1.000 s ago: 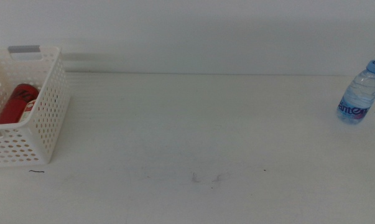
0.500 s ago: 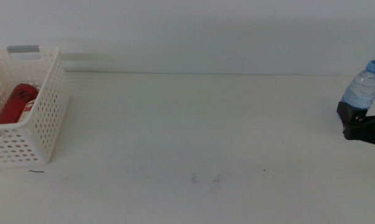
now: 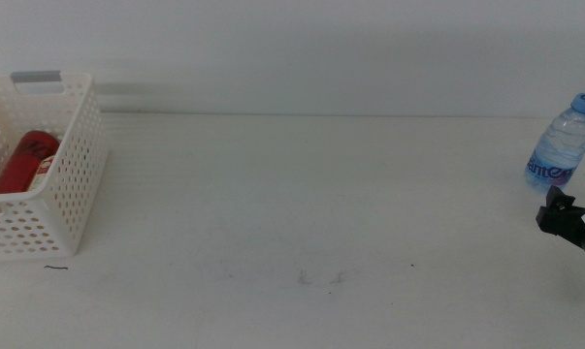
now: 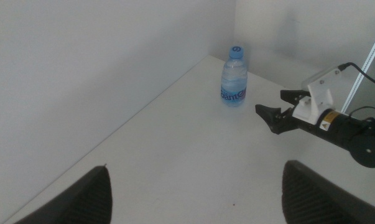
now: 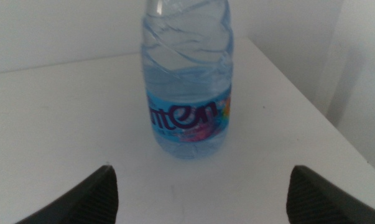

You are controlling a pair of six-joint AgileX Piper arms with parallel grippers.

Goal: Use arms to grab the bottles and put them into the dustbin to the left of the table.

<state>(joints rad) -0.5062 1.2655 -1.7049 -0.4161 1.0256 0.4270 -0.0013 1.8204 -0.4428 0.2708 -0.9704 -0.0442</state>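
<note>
A small clear water bottle with a blue cap stands upright at the table's far right. My right gripper is just in front of it, open and apart from it. In the right wrist view the bottle fills the middle, beyond the open right gripper. A red can lies inside the white dustbin at the left. My left gripper is out of the middle view and stands open; its wrist view shows the bottle and the right gripper far off.
The white table has faint dark scuffs near the front middle. A white wall runs along its back edge. The dustbin's grey handle faces the rear.
The right gripper entered from the right and has come down to just in front of the bottle. The bottle has not moved.
</note>
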